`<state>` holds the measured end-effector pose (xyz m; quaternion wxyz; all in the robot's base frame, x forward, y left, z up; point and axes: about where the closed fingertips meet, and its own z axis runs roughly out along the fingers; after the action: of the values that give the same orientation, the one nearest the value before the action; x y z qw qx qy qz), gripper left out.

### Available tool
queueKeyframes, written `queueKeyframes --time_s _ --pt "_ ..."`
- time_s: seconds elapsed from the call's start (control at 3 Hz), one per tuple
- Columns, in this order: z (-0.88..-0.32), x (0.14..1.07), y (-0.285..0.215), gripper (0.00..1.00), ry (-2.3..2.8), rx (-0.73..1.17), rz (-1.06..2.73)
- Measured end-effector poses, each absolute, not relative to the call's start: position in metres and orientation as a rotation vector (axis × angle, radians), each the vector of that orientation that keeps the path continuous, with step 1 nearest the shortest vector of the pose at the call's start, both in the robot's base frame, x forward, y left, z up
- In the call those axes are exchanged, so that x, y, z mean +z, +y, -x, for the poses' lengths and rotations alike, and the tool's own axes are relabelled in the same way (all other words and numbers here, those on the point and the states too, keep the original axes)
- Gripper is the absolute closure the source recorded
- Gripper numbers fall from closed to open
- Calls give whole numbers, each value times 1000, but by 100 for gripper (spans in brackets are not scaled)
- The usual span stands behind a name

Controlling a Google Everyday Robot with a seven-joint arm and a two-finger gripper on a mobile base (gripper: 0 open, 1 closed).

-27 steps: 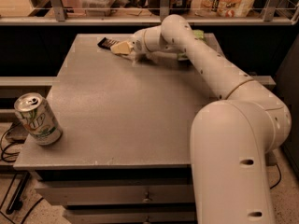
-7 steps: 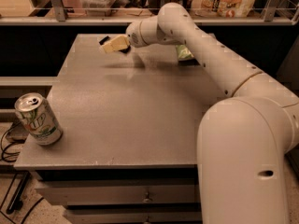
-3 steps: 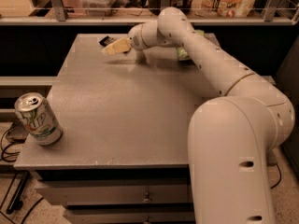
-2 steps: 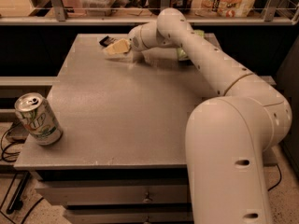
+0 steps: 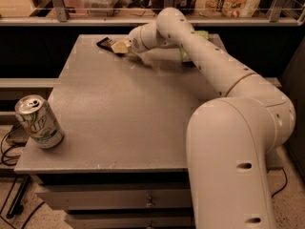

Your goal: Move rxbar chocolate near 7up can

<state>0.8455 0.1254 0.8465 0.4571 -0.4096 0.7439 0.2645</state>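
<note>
Gripper: at the arm's far end, upper left of centre in the view, held low and pointing toward the view's left.
Wrist: short pale link, roughly level, running from the elbow to the gripper.
Elbow: bent and raised, the arm's highest point.
Upper link: long, sloping down and right to the shoulder.
Shoulder: rounded joint above the wide body column in the right foreground.

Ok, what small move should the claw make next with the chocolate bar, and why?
Probably start bringing the rxbar chocolate toward the near left corner. The claw sits at the far edge of the table, right at the bar, while the 7up can stands upright at the near left corner, most of the tabletop away.
</note>
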Motion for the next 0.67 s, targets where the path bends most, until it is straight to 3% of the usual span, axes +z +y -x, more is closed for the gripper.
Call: queueKeyframes --time_s 0.33,0.67 --pt "-833 859 137 88 1802 620 1064" --pt "-811 871 153 100 1763 603 1141"
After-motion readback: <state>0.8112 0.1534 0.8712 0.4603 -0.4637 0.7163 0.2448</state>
